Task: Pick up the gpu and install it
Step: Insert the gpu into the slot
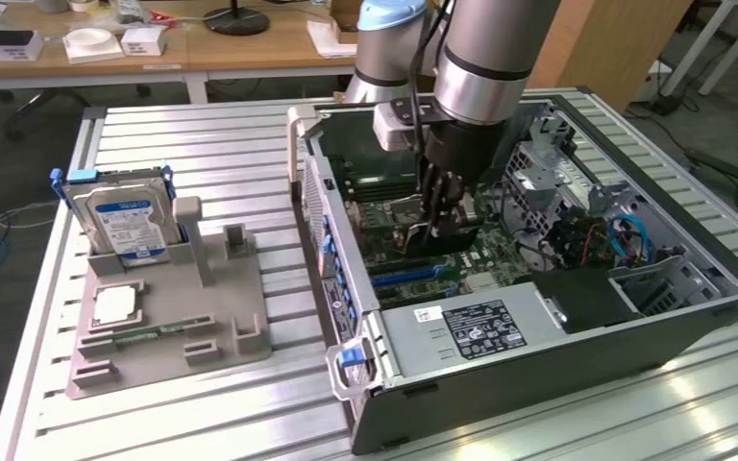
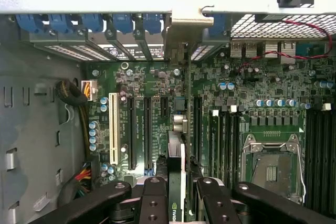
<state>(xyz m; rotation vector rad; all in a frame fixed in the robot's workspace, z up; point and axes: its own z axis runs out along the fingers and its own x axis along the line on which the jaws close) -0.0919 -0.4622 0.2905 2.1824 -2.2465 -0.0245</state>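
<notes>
hardware is sitting at the exterior view's left: a grey holder tray (image 1: 170, 331) on the slatted counter (image 1: 203, 144) is carrying a hard drive (image 1: 123, 223) standing upright in a slot, a processor chip (image 1: 114, 304) lying flat, and a narrow memory stick (image 1: 151, 331) beside it. moving rightward, the open computer case (image 1: 676, 317) is lying on its side with the motherboard (image 2: 262, 93) exposed, and the arm is reaching down into it. the hand (image 2: 184, 192) is pinching the gpu (image 2: 181, 129) edge-on between partly closed fingers (image 2: 152, 198), so the card is hanging upright over the motherboard with its silver bracket (image 2: 191, 24) pointing toward the rear slot openings. the step in hand looks like the install itself: the card is lined up near the long expansion slots (image 2: 147, 129), though whether its edge is already touching a slot is hard to tell. seating it would call for a straight push with the bracket meeting its rear opening squarely. in the wrist view, the blue retaining clips (image 2: 92, 22), the empty cpu socket (image 2: 273, 166) and the dark memory slots (image 2: 315, 145) are crowding the board, and red and black wires (image 2: 294, 30) are running close by.
</notes>
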